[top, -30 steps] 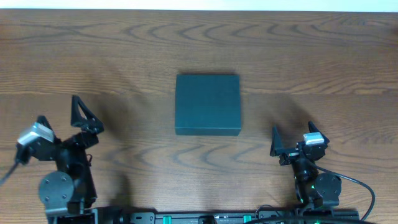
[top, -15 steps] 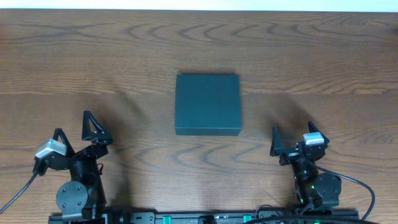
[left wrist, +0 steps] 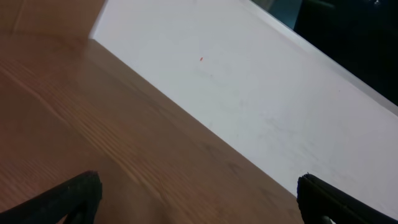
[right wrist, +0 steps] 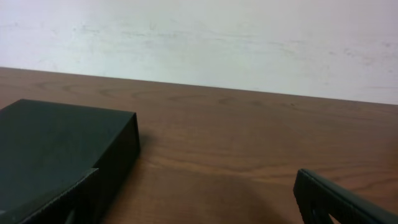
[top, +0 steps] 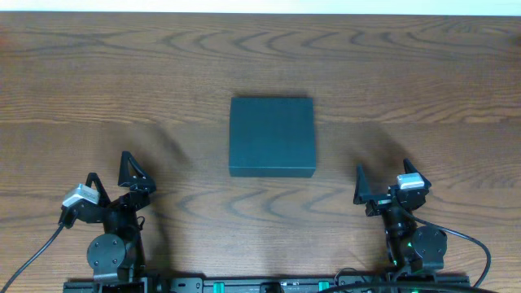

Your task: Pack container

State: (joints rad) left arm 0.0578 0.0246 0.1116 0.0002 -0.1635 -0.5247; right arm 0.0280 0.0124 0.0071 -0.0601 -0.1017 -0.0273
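Shifted right since a second ago, overhead: left gripper [top: 111, 173], jaws apart; right gripper [top: 383, 183] unmoved, jaws apart; container [top: 271, 136] shut, centre. Left wrist: table and wall. Right wrist: container near-left. Seemingly packed; next, merely park.

container [top: 271, 134]: is looking like smooth, matt, dark teal cardboard.
surface [top: 423, 81]: is showing brown wood grain under a faint satin sheen.
left gripper [top: 107, 165]: is looking like matt black plastic.
wall [right wrist: 249, 37]: is showing matt white paint, lightly scuffed.
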